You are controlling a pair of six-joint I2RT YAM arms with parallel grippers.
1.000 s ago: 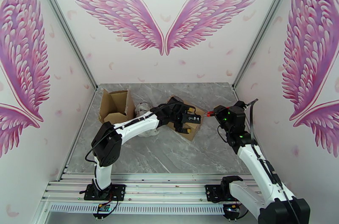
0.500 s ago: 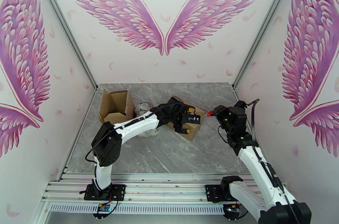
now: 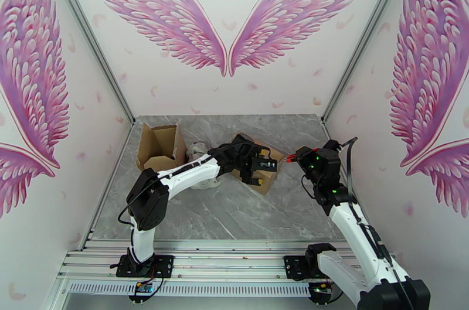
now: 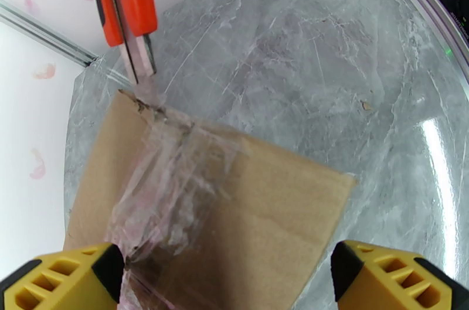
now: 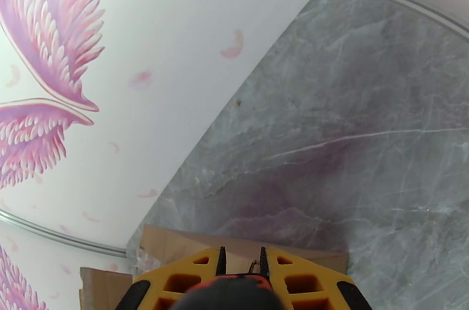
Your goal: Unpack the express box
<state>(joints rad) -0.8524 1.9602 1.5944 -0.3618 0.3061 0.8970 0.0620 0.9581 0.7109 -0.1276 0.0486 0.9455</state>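
The express box (image 3: 268, 181) is a flat brown cardboard carton lying closed near the middle of the grey marble counter (image 3: 234, 211), somewhat toward the far side. In the left wrist view a wrinkled band of clear tape (image 4: 170, 182) runs along its top seam, and the cardboard is frayed at the far taped corner.

The left pincer (image 3: 258, 167) hovers over the box with its jaws spread wide, one yellow finger (image 4: 58, 279) above the taped seam and the other past the box's right edge; it grips nothing.

The right pincer (image 3: 295, 157) is closed on an orange and black utility knife (image 4: 126, 6), whose blade tip meets the tape at the box's far corner.

At the far left of the counter stands a second carton (image 3: 159, 147), flaps open; what lies inside it cannot be told. A whitish crumpled lump (image 3: 199, 150) sits between that carton and the express box.
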